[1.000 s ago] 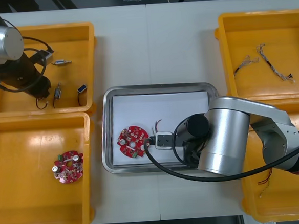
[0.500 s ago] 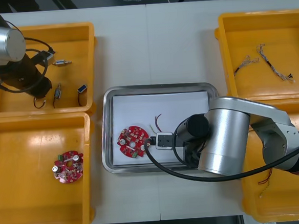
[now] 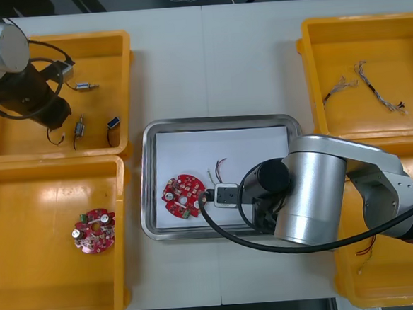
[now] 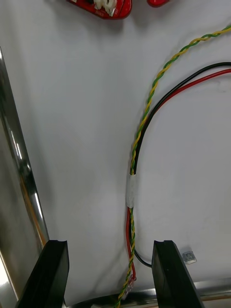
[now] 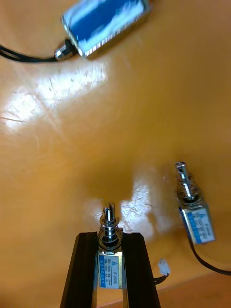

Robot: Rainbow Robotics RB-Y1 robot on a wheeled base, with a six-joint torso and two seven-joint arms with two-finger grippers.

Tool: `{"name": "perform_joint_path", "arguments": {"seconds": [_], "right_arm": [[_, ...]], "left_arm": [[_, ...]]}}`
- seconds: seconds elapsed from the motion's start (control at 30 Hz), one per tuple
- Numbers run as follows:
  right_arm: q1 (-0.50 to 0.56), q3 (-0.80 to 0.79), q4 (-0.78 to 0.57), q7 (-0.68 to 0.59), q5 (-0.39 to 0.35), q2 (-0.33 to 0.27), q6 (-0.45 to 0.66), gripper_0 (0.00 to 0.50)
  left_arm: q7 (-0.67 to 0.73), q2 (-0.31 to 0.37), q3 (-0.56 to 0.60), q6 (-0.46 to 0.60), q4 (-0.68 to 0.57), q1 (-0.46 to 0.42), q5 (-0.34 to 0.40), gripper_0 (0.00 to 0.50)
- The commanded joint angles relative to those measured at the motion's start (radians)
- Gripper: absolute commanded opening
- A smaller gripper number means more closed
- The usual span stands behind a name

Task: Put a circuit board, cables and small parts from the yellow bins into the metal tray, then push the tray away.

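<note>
Clamping a small metal part left of the metal tray, the left gripper should next carry it there, while the right gripper hangs open over the tray's cable.

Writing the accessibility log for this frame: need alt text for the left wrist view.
The left tool is shut on a small metal part, clamped between its black fingers over the floor of a yellow bin. Two similar parts lie on that floor: a near part beside the fingers and a far part trailing a black lead.
</note>
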Motion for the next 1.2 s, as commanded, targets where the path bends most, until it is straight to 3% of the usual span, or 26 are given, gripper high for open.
{"name": "perform_joint_path", "arguments": {"seconds": [0.03, 0.33, 0.5, 0.6, 0.83, 1.0, 1.2], "right_arm": [[0.009, -0.030, -0.064, -0.037, 0.000, -0.002, 0.012, 0.500], [0.007, -0.209, -0.120, -0.028, -0.014, 0.101, 0.207, 0.500], [0.009, -0.376, -0.137, -0.034, -0.095, 0.154, 0.354, 0.500], [0.009, -0.479, -0.160, -0.035, -0.120, 0.168, 0.354, 0.500], [0.009, -0.668, -0.220, -0.042, -0.132, 0.156, 0.354, 0.500], [0.010, -0.767, -0.208, -0.045, -0.177, 0.085, 0.354, 0.500], [0.018, -0.892, -0.142, -0.048, -0.210, 0.041, 0.354, 0.500]], "left_arm": [[0.091, 0.012, 0.077, 0.070, -0.091, -0.054, -0.025, 0.000], [0.244, 0.009, 0.095, 0.205, -0.228, -0.054, -0.042, 0.000], [0.356, -0.003, 0.095, 0.263, -0.303, -0.052, -0.041, 0.000], [0.424, -0.012, 0.095, 0.295, -0.346, -0.054, -0.045, 0.002], [0.562, -0.054, 0.095, 0.372, -0.426, -0.054, -0.091, 0.001], [0.669, -0.103, 0.095, 0.429, -0.480, -0.054, -0.150, 0.000], [0.712, -0.164, 0.097, 0.473, -0.564, -0.052, -0.187, 0.002]]}}
